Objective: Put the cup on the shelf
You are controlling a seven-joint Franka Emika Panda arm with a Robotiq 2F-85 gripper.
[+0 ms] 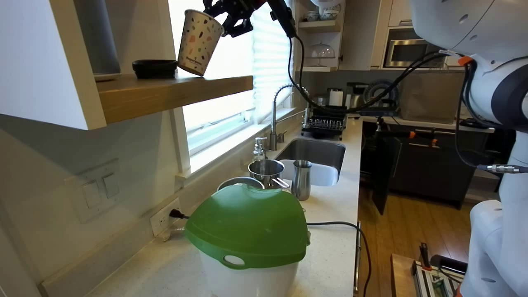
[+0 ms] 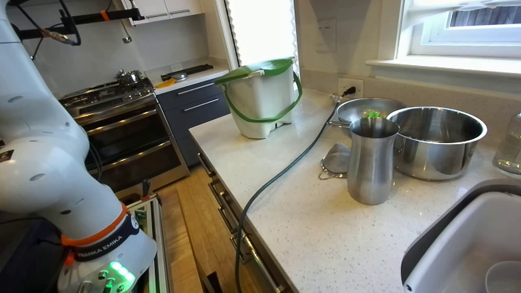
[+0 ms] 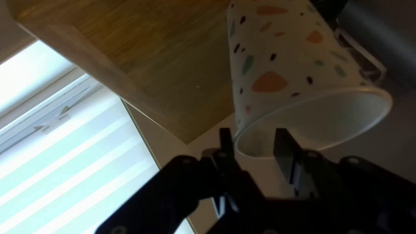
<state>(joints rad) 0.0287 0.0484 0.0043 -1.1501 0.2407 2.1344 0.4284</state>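
The beige speckled cup is tilted at the shelf's edge, its lower rim low against the wood, in an exterior view. The light-wood shelf projects from the white panel. In the wrist view the cup has its open mouth toward my gripper, and the shelf lies beside it. My gripper has its fingers apart: one just outside the cup's rim, one across its mouth, with a gap between them. The gripper is at the cup's upper rim. I cannot tell whether a finger touches the cup.
A dark shallow bowl sits on the shelf right beside the cup's base. A tall grey object stands farther in. The window is behind. Below are a green-lidded bin, a metal canister and a pot.
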